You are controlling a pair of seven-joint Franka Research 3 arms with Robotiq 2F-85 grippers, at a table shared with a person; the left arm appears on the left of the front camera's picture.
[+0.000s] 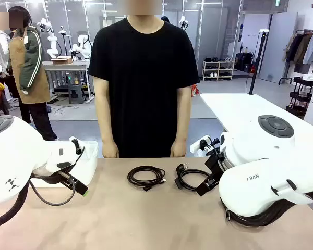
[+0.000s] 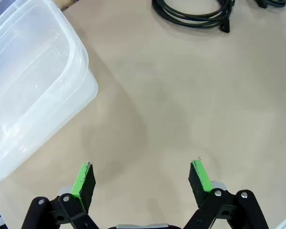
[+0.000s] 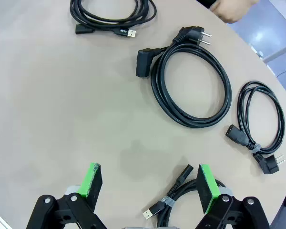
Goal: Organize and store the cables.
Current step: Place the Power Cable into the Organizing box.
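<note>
Starting at the left, we find the clear plastic tub (image 2: 38,86) beside the left gripper (image 2: 142,177), whose fingers stand wide apart over the bare table (image 2: 181,105); every cable lies outside the tub. In the front view a USB coil (image 1: 146,176), oval with its long axis across the table, sits just left of a power-cord coil (image 1: 190,178). The right wrist view adds that cord's two-pin plug (image 3: 199,34) pointing up-right, a smaller coil (image 3: 260,119) stretched top to bottom, and a fourth cable (image 3: 181,193) by the wide-spread right gripper (image 3: 148,179).
</note>
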